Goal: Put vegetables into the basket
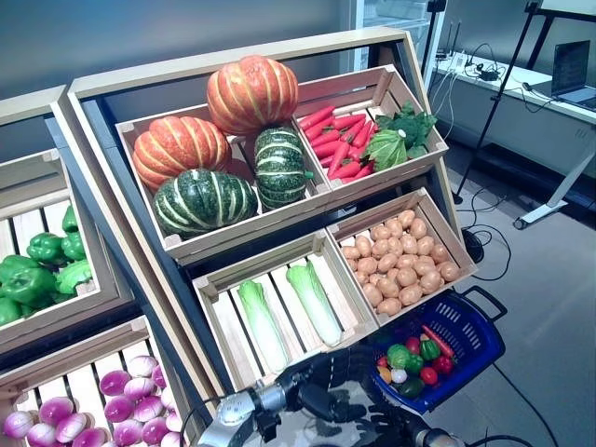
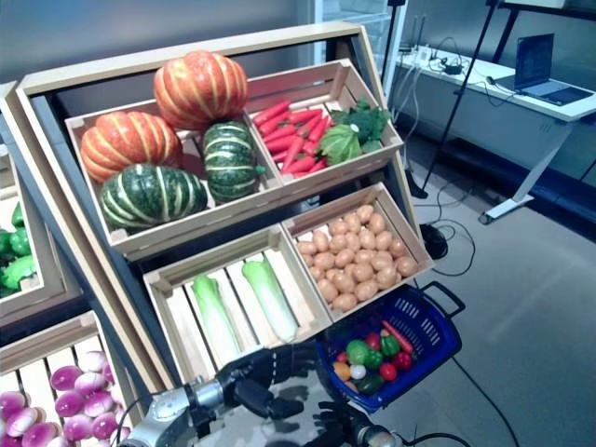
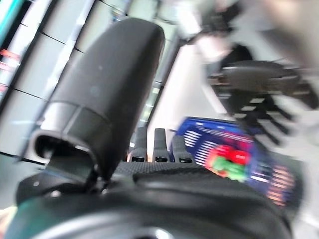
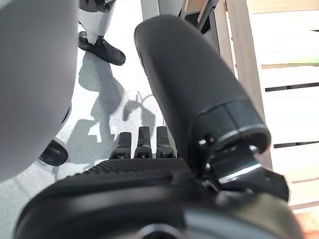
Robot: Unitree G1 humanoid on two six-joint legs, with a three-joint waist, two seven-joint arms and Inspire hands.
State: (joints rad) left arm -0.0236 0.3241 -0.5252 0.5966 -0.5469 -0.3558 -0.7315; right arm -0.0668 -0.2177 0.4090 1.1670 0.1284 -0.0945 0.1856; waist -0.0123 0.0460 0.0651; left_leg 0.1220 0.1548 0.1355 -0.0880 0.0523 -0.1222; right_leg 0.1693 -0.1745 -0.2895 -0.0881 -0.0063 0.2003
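Observation:
The blue plastic basket stands on the floor at the stand's lower right corner, below the potato crate. It holds red and green round vegetables, a carrot and a small white one. My left hand hangs low in front of the cabbage crate, just left of the basket, empty, with fingers straight and thumb out. The basket shows past them in the left wrist view. My right hand is open and empty, its fingers straight over the floor beside the stand's wooden frame.
The wooden vegetable stand with tilted crates rises right behind both hands. A second stand is to the left. A desk with a laptop and tripod legs stand at the far right, with floor between.

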